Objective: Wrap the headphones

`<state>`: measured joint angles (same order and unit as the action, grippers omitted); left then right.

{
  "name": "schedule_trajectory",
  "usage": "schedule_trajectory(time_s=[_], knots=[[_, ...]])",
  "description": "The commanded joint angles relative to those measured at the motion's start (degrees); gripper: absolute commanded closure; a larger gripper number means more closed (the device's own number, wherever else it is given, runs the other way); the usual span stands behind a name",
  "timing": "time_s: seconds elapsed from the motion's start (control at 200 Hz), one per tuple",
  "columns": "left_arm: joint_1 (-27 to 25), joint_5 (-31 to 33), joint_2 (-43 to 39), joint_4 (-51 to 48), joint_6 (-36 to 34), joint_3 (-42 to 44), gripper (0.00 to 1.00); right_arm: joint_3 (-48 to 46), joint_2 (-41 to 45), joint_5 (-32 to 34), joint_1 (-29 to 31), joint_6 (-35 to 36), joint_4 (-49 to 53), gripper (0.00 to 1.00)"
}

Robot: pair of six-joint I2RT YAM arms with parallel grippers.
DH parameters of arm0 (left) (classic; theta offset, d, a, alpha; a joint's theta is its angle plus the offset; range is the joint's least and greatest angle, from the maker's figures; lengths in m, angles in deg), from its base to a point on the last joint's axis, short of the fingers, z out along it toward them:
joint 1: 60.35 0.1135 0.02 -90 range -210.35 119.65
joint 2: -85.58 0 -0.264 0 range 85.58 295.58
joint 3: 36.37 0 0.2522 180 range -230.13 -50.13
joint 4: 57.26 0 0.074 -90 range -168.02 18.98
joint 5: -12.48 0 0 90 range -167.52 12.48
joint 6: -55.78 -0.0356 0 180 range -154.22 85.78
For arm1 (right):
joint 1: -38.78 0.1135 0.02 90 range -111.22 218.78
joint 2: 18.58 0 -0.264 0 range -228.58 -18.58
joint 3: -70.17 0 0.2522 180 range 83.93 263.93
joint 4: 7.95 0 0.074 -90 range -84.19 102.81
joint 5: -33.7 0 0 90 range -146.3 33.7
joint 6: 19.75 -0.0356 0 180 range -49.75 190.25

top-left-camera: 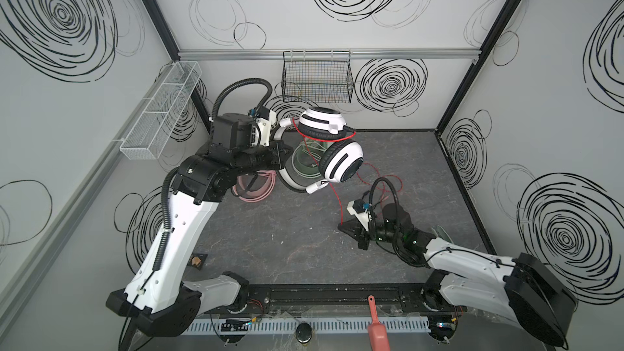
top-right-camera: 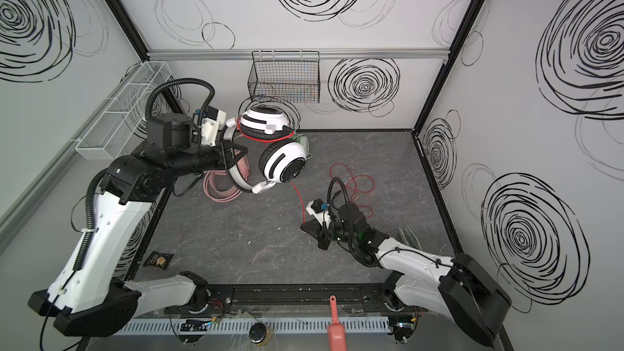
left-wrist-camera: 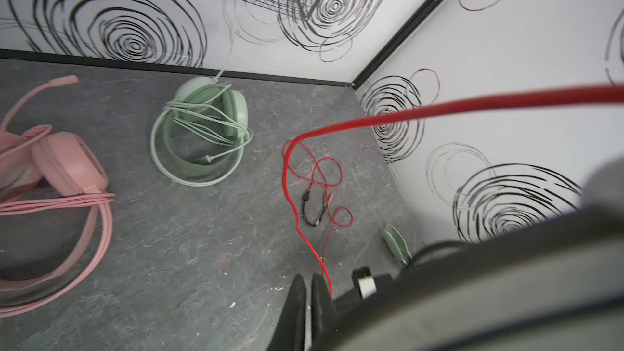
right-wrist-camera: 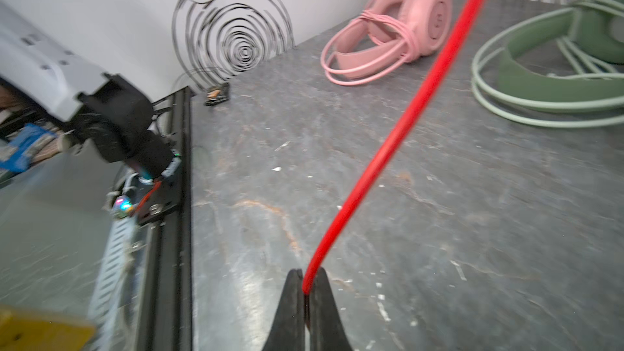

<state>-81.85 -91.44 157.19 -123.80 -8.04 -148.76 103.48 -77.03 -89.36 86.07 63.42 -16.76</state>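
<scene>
The white-and-black headphones (top-left-camera: pixel 341 163) (top-right-camera: pixel 285 163) hang above the back of the table. My left gripper (top-left-camera: pixel 284 152) (top-right-camera: pixel 236 155) is shut on their white headband; in the left wrist view its jaws (left-wrist-camera: pixel 306 276) stand closed beside a blurred grey band. A thin red cable (top-left-camera: pixel 334 194) (left-wrist-camera: pixel 405 116) (right-wrist-camera: pixel 388 150) loops once around the upper earcup and slants down to my right gripper (top-left-camera: pixel 341 227) (right-wrist-camera: pixel 309 271), shut on it just above the table. The pink headphones (top-left-camera: pixel 256 187) (right-wrist-camera: pixel 422 21) and the green headphones (left-wrist-camera: pixel 202 102) (right-wrist-camera: pixel 540 82) lie on the table, cables wound round them.
The cable's loose end and plugs (left-wrist-camera: pixel 314 204) lie coiled on the table at the right. A black wire basket (top-left-camera: pixel 317 79) and a white mesh basket (top-left-camera: pixel 158 109) hang on the walls. A small dark packet (top-left-camera: pixel 197 261) lies front left, and a green piece (left-wrist-camera: pixel 395 244) sits by the right arm.
</scene>
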Motion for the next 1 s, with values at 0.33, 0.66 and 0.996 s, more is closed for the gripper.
schedule_trajectory(time_s=[0.33,0.66,0.996], knots=[[4.32,35.78,5.08,6.02,-0.59,-1.39,1.0,8.45,16.1,37.56,24.5,-13.04,33.16,1.0],[-1.7,61.97,5.24,4.3,-4.5,1.49,1.0,26.51,1.59,61.54,37.0,-18.94,52.95,1.0],[-5.4,72.48,4.54,2.6,-3.69,6.08,1.0,43.53,-1.51,86.18,43.11,-33.28,78.72,1.0]])
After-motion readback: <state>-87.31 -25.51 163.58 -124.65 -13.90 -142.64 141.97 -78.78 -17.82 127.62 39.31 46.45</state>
